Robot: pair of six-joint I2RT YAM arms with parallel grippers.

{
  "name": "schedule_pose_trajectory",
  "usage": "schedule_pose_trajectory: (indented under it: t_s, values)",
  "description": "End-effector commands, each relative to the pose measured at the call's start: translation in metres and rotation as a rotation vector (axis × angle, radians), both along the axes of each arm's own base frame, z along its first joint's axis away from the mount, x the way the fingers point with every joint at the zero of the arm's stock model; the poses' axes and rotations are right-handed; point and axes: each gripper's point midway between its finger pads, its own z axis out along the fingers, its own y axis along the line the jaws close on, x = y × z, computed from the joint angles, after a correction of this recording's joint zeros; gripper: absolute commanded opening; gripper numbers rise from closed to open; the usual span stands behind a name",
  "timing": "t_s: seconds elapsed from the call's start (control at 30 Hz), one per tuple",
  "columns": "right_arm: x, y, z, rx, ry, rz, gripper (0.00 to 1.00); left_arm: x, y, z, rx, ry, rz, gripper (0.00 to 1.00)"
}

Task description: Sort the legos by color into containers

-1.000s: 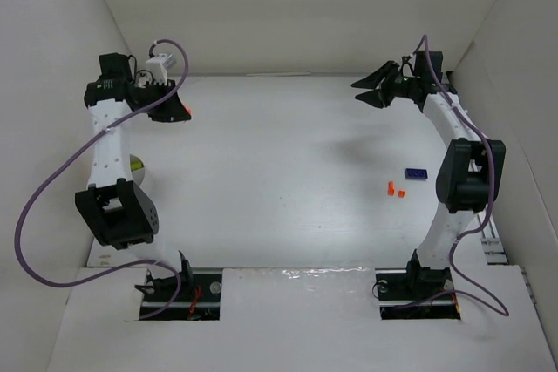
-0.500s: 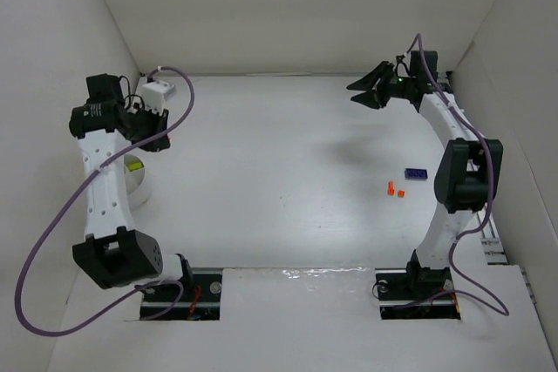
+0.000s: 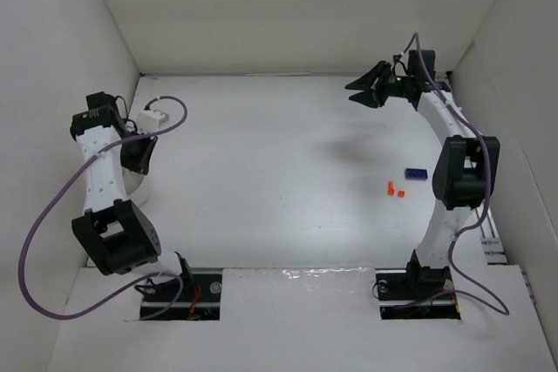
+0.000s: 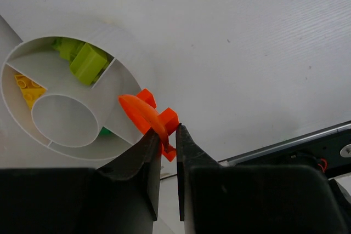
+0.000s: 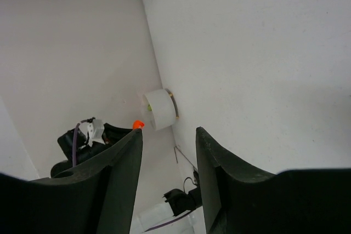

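Nearest the arm bases, on the right side of the surface (image 3: 261,172), two loose orange legos (image 3: 391,186) are found side by side, with a blue lego (image 3: 415,173) just beyond them. All three lie well apart from both claws. Slightly further out, on the left side, the left claw (image 4: 168,133) is pointed downward with its jaws drawn almost together. An orange lego (image 4: 159,120) is pinched at the very tips and projects past them. In the left wrist view this piece is seen just beside the outer wall of the round container (image 4: 129,45), at the container's right edge. Whether it hangs over the rim or outside it cannot be told. The container is divided into a round middle well and an outer ring split by partitions. Green legos (image 4: 82,58) are noted in one ring segment and a yellow lego (image 4: 26,86) in the adjoining one. A further speck of green is visible in the segment closest to the claw. In the overhead view the container is largely hidden by the left arm. Farthest out, at the right rear, the right claw (image 3: 364,93) is raised above the surface. Its jaws are parted to a moderate gap, and nothing is seen between its fingers (image 5: 129,152).
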Motion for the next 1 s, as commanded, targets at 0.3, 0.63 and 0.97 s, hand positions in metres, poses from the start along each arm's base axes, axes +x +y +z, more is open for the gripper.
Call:
schedule_pose_trajectory:
  t_s: [0.3, 0.63, 0.97]
  values:
    - [0.007, 0.006, 0.015, 0.001, -0.069, 0.033, 0.49, -0.004, 0.033, -0.004, 0.071, 0.049, 0.035, 0.00]
    - [0.011, 0.006, 0.014, 0.006, -0.062, 0.030, 0.49, -0.021, 0.047, -0.021, 0.067, 0.114, 0.084, 0.00]
    - [0.011, 0.011, 0.009, 0.007, -0.052, 0.039, 0.49, -0.023, 0.038, -0.027, 0.025, 0.115, 0.064, 0.00]
